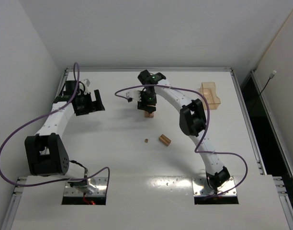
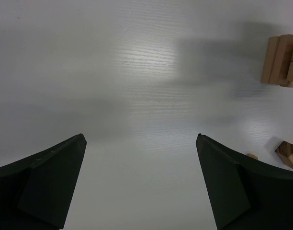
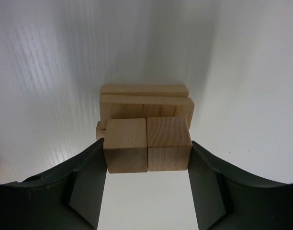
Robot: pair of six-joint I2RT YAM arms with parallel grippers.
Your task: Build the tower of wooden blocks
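1. My right pincer (image 3: 147, 143) is pinching a pair of small light-brown wooden cubes (image 3: 126, 144) side by side, one finger pressed on each outer face. They rest on the light-brown wooden planks (image 3: 145, 106) just beneath and ahead of my fingertips. Together these pieces are the wood block tower (image 1: 148, 114) so far.
2. The cubes hold together only by my squeeze across their seam. Uneven pressure could make one pivot up or pop out.
3. If I spread the fingers while drifting sideways, a pad could drag its cube off the plank. I cannot tell how much of each cube the planks actually support.
4. The planks lie loose beneath me. Pressing down too hard, or off-centre, could skew them and spill what sits on top.
5. My left pincer (image 2: 140, 139) is spread wide and empty over the white table (image 1: 113, 158), with the tower well off to its right. A careless sweep that way would knock the tower over.
6. A darker brown wooden block (image 1: 164, 139) and a tiny wooden cube (image 1: 146, 141) lie behind my right pincer. My arm could scatter them when it pulls back.
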